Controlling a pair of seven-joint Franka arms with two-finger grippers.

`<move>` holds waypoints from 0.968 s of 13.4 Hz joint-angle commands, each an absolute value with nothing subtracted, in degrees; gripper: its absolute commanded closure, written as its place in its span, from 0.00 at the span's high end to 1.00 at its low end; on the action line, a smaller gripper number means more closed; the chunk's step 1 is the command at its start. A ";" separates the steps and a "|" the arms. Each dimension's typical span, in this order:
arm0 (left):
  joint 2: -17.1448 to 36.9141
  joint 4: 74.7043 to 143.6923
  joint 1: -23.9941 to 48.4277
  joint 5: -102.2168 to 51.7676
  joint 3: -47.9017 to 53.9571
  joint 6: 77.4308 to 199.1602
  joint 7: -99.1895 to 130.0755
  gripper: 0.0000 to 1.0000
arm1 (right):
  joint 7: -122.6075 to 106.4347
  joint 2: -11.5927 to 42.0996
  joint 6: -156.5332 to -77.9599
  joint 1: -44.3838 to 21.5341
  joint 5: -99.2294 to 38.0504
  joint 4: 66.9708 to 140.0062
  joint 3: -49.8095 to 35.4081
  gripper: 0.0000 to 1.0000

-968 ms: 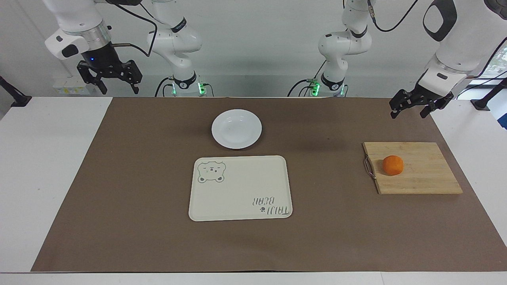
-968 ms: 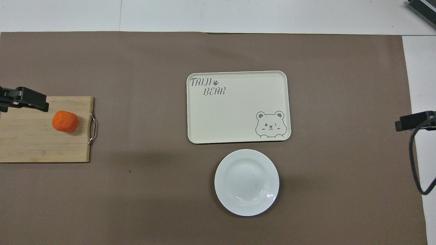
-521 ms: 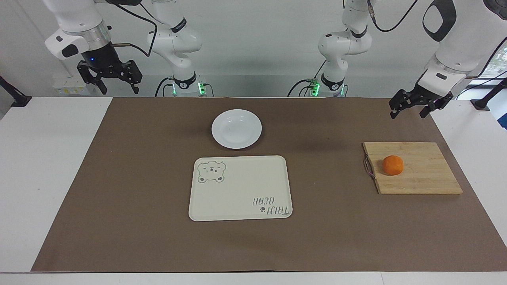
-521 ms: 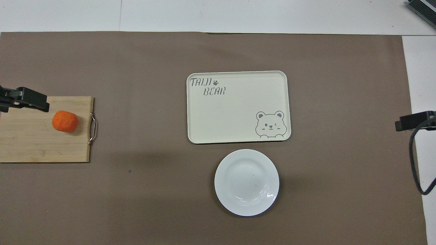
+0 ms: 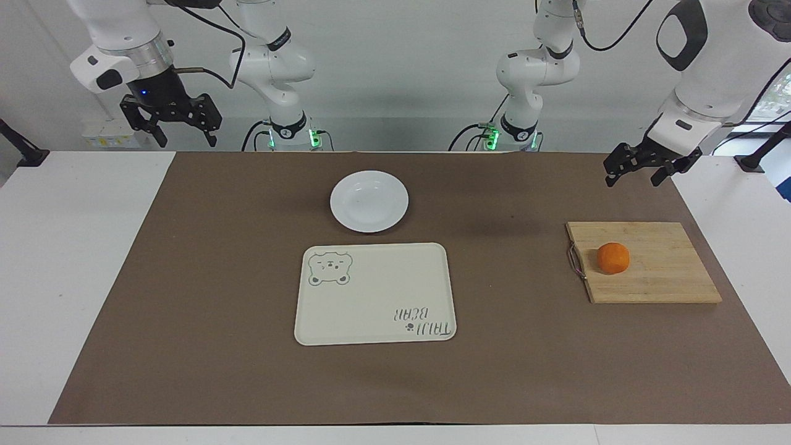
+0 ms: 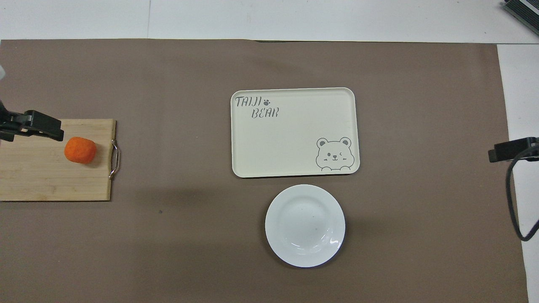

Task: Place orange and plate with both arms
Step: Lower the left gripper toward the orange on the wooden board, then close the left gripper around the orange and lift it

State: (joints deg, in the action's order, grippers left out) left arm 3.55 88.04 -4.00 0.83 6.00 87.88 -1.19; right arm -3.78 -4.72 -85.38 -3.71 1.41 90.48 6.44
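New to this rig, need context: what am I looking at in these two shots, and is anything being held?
Two big white robot arms work at one table, each ending in a black two-finger pincer. One picture faces the robots from across the table; the other looks down from above their end, so the sides swap between them.

On the brown mat lie a white plate, nearer the robots, and beside it a cream tray with a bear drawing. Toward the left arm's end sits a wooden board with an orange on it.

The left pincer hangs open over the board, clear of the orange. The right pincer waits open, raised at the other end. Nothing is held. The smaller arms with green lights at the back take no part.
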 commanded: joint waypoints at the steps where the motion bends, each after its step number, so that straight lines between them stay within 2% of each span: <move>1: 1.50 91.84 -4.13 1.05 5.71 90.34 -1.05 1.00 | -4.48 -5.71 -85.69 -4.13 1.85 91.49 6.77 1.00; 7: -0.79 97.37 -4.22 1.05 5.63 94.21 -1.23 1.00 | -4.48 -5.71 -85.69 -4.04 1.85 91.49 6.77 1.00; 13: 0.09 99.22 -5.97 1.05 5.36 97.55 -1.41 1.00 | -4.48 -5.71 -85.69 -4.13 1.85 91.49 6.77 1.00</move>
State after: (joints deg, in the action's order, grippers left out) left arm 1.50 96.41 -4.54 0.83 5.30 94.98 -1.19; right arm -3.78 -4.72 -85.38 -3.71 1.41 90.48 6.44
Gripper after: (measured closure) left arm 0.000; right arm 0.000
